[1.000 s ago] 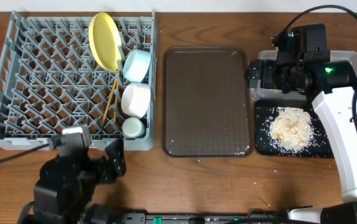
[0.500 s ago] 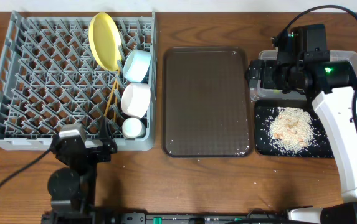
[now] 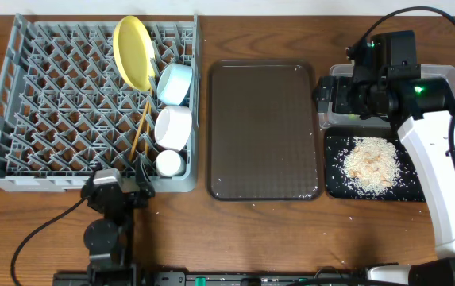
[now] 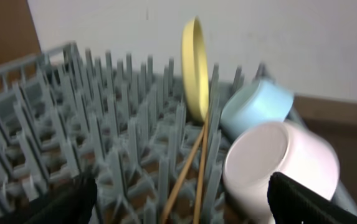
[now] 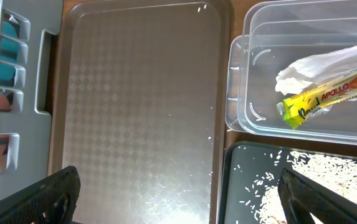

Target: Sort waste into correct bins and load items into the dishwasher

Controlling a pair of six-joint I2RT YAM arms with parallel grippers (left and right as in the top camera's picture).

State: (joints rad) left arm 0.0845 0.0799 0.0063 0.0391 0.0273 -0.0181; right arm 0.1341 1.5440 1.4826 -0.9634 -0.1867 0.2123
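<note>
Brown wooden worktop (image 3: 275, 238) holds a big grey plastic dish rack (image 3: 52, 119) with a round yellow plate (image 3: 132, 52) standing in it. Both the left hand (image 3: 120, 191) and the right hand (image 3: 328, 99) are wide open and empty. A yellow-and-orange snack wrapper (image 5: 328, 96) lies in a clear plastic box (image 5: 240, 93).

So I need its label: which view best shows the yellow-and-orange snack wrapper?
Right wrist: the snack wrapper lies in the clear plastic box, print legible. Overhead, the right arm hides it; left wrist misses it.
</note>
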